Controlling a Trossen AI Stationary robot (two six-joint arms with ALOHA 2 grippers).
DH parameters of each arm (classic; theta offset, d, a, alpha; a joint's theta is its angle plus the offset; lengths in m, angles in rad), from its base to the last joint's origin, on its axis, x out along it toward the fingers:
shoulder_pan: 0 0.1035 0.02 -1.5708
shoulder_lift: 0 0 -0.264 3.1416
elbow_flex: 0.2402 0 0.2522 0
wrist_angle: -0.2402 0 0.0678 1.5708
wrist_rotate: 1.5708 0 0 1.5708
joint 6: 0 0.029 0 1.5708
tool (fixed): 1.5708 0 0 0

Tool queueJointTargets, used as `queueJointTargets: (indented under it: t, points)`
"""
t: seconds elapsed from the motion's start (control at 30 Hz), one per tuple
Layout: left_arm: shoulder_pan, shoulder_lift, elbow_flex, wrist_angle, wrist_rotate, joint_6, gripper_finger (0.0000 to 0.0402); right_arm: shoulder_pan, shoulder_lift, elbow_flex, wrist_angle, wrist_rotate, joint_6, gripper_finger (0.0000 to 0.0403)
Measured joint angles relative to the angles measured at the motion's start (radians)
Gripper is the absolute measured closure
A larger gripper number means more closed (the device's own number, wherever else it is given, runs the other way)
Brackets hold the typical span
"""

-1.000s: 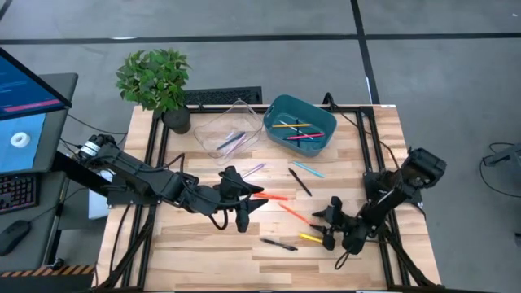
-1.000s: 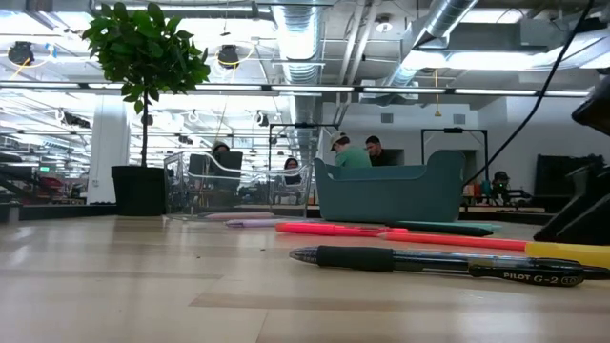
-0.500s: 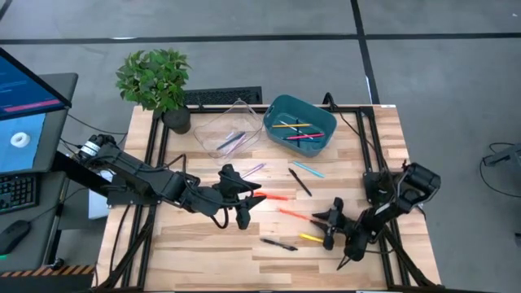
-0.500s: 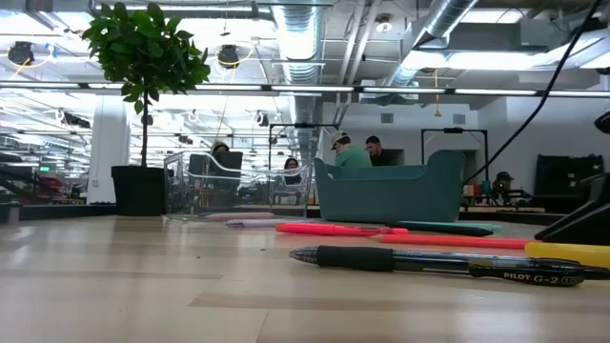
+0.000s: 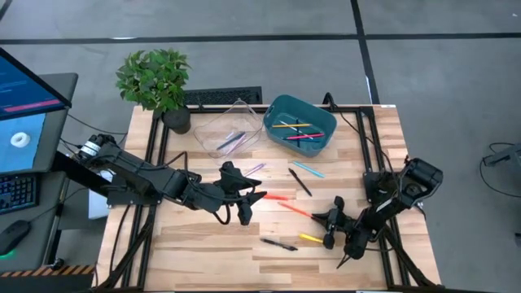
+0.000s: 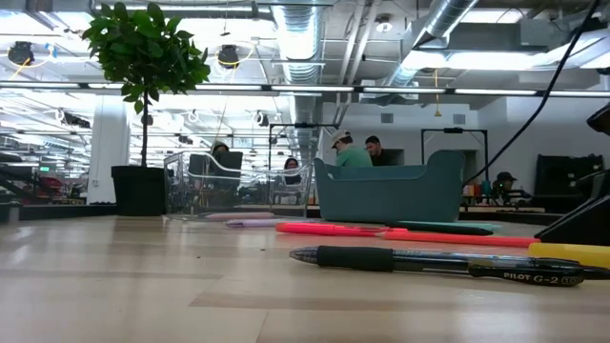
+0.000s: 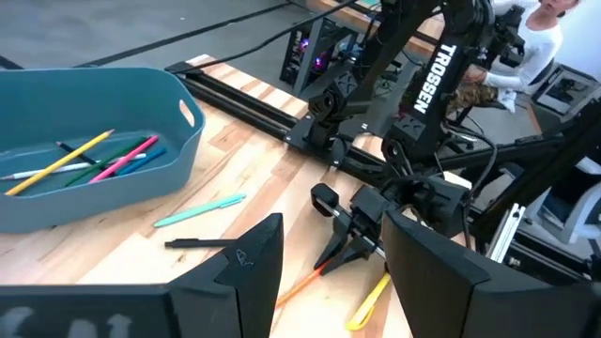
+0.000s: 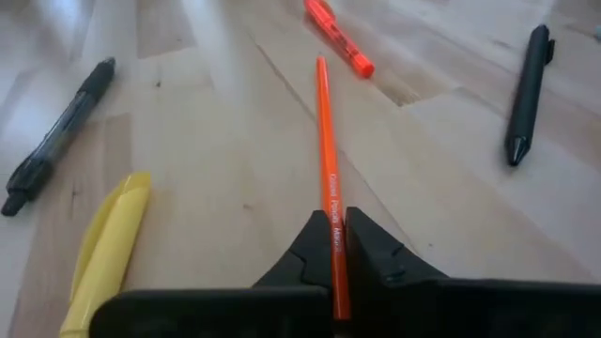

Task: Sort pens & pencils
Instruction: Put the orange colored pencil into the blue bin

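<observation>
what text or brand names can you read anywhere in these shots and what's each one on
"PILOT G-2" on the barrel of the black pen lying nearest in the low view; the small number after it is too blurred to read.
"TROSSEN" in white on the right arm, seen in the left wrist view.
White print on the orange pencil pinched in the right hand: too small to read.
Blue monitor text: unreadable.

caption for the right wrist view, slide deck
Right gripper shut on an orange pencil, with a yellow pen alongside.
</observation>
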Motion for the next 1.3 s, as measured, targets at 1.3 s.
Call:
queueJointTargets:
  t: [1.3]
  points:
    - [0.000,0.000,0.000,0.107,0.010,-0.055,0.0228,-1.077,-1.053,0.006,-0.362,-0.552,-1.063,0.0373]
